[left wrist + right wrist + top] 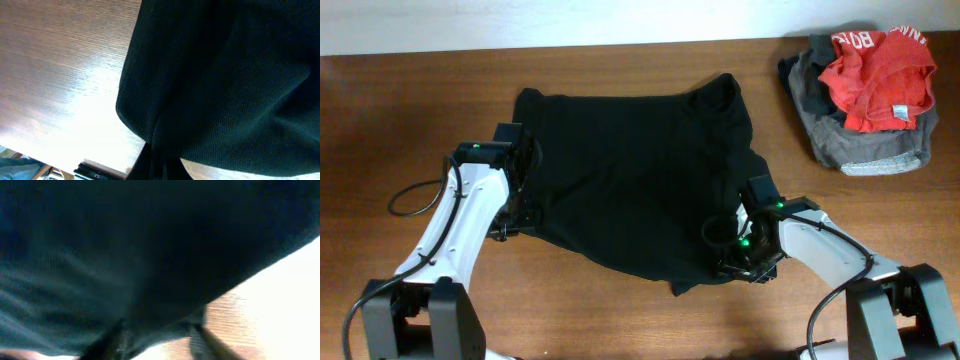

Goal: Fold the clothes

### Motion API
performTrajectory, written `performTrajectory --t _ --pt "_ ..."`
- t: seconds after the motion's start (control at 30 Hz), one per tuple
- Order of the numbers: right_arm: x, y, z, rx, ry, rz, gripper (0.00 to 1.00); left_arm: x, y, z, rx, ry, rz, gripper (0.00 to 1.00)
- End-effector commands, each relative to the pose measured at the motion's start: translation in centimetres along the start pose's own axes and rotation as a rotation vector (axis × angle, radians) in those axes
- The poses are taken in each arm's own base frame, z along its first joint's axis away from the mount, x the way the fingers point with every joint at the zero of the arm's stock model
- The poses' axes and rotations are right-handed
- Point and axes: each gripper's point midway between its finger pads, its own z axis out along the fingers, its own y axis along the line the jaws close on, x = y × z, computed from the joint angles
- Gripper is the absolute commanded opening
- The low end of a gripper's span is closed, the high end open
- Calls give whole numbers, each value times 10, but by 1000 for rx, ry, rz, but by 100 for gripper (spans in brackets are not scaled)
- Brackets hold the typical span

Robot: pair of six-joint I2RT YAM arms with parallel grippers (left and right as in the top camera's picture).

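black garment (630, 180): lay spread on the table (420, 100), long axis running left to right between the arms.
left gripper (523, 185): sat at its left edge, fingers clamped on bunched cloth.
right gripper (728, 255): sat at its near right corner under the cloth; the fingers were apart.

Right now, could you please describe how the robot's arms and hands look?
The left arm and right arm have white shells and black joints, with green lights near the right wrist only. The left hand and right hand are black. A black cable loops beside the left arm.
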Motion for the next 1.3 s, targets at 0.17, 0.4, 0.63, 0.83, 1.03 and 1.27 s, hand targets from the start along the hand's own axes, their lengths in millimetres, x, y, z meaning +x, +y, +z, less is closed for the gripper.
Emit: performTrajectory --t 0.17,0.4,0.63,0.83,1.03,1.27 --pt "6 -21 11 84 41 21 4 -5 3 -3 -17 -22 5 1" --pt "-1 -23 -44 68 13 18 4 -5 5 -3 -29 -25 4 1" --pt "-45 -8 -97 51 -159 -34 4 -7 6 -3 -35 -31 3 1" --pt "-79 1 -98 22 -265 -64 4 -8 6 -3 -34 -34 2 1" --pt "-115 9 -85 -12 -330 -110 4 -13 5 -3 -28 -56 -6 1" --pt "-131 24 -109 -31 -386 -159 45 -18 3 -4 -23 -77 -13 1"
